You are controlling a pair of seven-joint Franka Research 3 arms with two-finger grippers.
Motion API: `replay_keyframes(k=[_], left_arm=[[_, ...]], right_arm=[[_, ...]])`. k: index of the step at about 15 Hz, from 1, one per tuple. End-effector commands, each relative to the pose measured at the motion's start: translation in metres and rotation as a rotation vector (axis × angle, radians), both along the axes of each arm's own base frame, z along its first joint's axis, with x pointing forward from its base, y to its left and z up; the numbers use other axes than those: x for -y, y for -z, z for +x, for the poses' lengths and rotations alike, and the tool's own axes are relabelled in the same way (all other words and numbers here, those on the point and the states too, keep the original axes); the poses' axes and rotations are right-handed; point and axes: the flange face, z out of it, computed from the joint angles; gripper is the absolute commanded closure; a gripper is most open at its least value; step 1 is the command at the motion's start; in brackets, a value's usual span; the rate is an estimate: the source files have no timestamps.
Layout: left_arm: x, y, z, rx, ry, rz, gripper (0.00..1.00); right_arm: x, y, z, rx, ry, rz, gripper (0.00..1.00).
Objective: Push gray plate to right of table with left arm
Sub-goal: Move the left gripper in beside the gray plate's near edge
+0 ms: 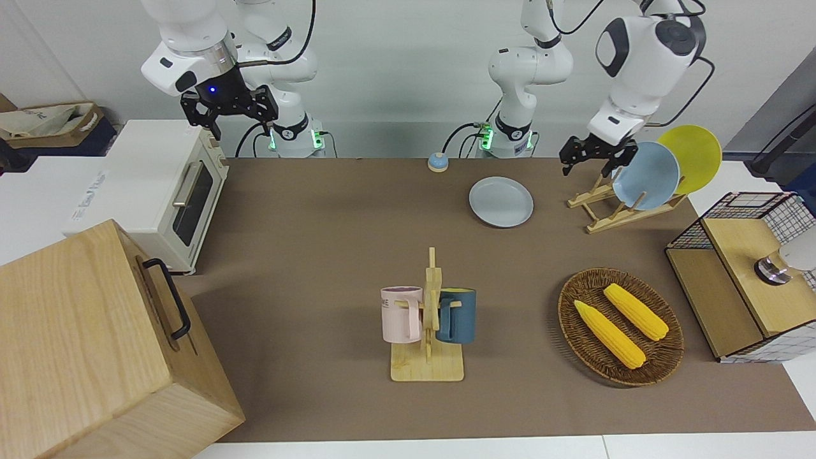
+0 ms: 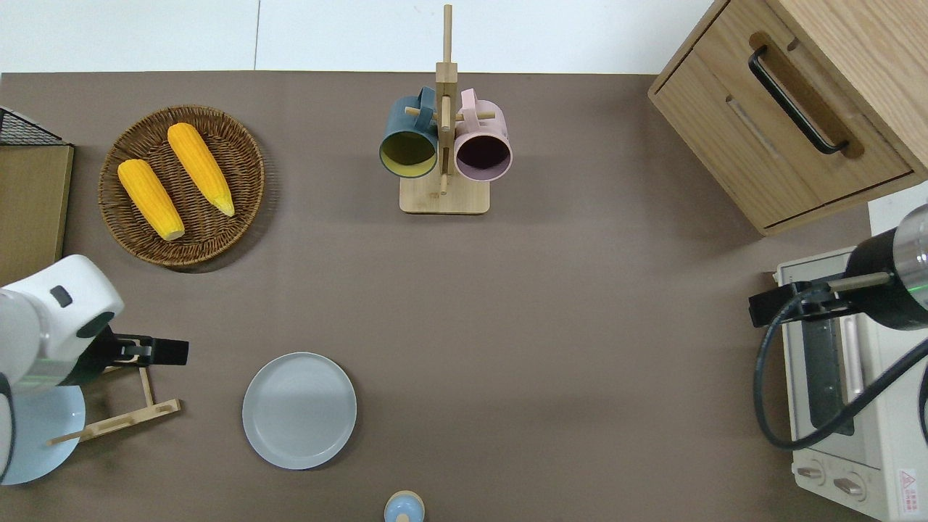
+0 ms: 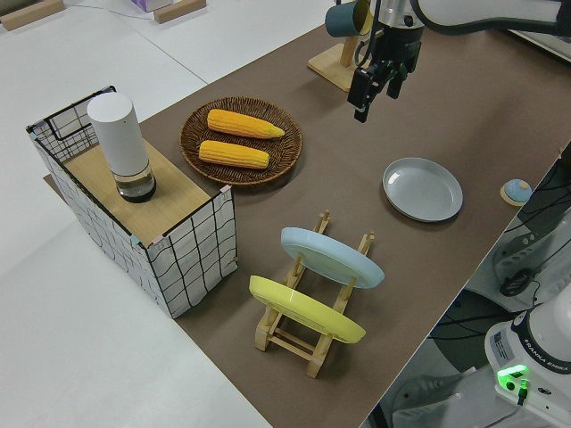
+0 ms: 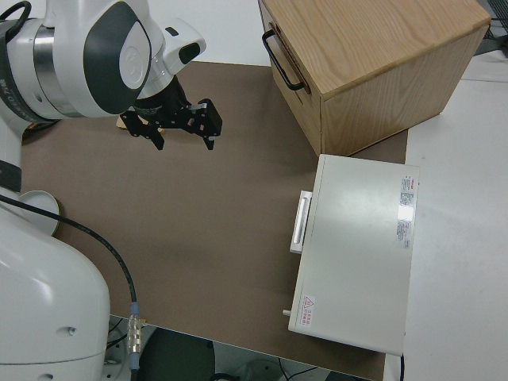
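The gray plate (image 1: 501,201) lies flat on the brown table (image 1: 331,255), close to the robots' edge; it also shows in the overhead view (image 2: 299,409) and the left side view (image 3: 423,189). My left gripper (image 1: 591,167) is open and empty in the air. In the overhead view it (image 2: 156,351) is over the wooden plate rack (image 2: 116,395), beside the gray plate toward the left arm's end of the table, and apart from it. In the left side view the left gripper (image 3: 359,109) points down. My right gripper (image 1: 229,121) is parked and open.
The rack (image 1: 612,213) holds a sky-blue plate (image 1: 650,175) and a yellow plate (image 1: 695,156). A wicker basket with two corn cobs (image 2: 181,185), a mug stand (image 2: 444,145), a small blue bell (image 2: 404,507), a wooden drawer box (image 2: 790,109) and a toaster oven (image 2: 848,406) stand around.
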Motion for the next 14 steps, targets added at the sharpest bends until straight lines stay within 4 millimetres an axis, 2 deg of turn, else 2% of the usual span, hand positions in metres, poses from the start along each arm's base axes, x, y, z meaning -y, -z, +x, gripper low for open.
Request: replay_keyframes(k=[1,7,9,14], left_arm=[[0.022,0.04,-0.028,0.011,-0.003,0.004,0.0],[0.029,0.138,-0.063,0.043,0.014,0.007,0.0],[0.031,0.154,-0.068,0.035,0.019,0.005,0.0],[0.035,0.173,-0.076,0.032,0.028,0.004,0.0]], right_arm=[[0.001,-0.004,-0.003,-0.004,0.015,0.001,0.017],[0.002,-0.004,-0.003,-0.004,0.017,0.001,0.017],[0.001,-0.004,-0.003,-0.004,0.014,0.002,0.017],[0.001,-0.004,-0.003,-0.004,0.014,0.002,0.017]])
